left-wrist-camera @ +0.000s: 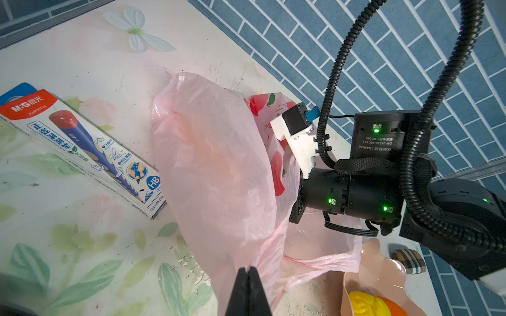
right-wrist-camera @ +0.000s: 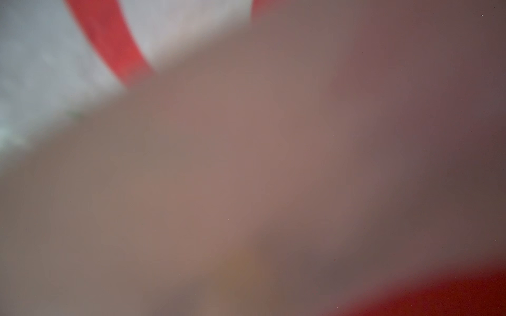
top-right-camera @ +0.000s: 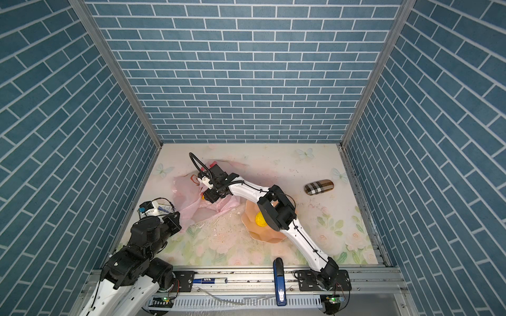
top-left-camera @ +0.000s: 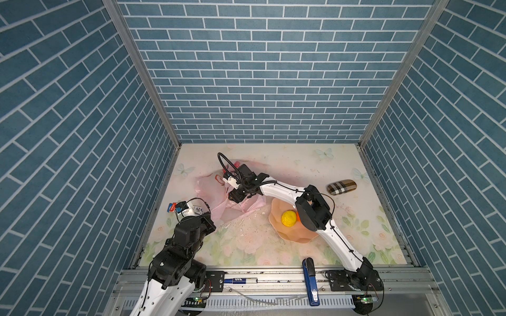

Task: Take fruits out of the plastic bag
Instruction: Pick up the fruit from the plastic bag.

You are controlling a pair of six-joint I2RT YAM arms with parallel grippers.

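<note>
The pale-pink plastic bag (top-left-camera: 210, 188) (left-wrist-camera: 219, 164) lies crumpled at the back left of the table. My left gripper (left-wrist-camera: 247, 273) is shut on a fold of its film at the near edge. My right gripper (top-left-camera: 235, 195) reaches down into the bag's mouth. Its fingers are hidden by the film, and the right wrist view is only a pink and red blur. A small yellow-orange patch (top-right-camera: 203, 196) shows beside its tip. A yellow lemon (top-left-camera: 289, 218) (left-wrist-camera: 367, 303) and a small orange (top-left-camera: 298, 216) lie in the peach bowl (top-left-camera: 276, 229).
A pencil box (left-wrist-camera: 82, 147) lies left of the bag, close to my left wrist. A plaid case (top-left-camera: 341, 187) sits at the right. A blue stapler (top-left-camera: 310, 281) and a marker (top-left-camera: 241, 280) rest on the front rail. My right forearm crosses over the bowl.
</note>
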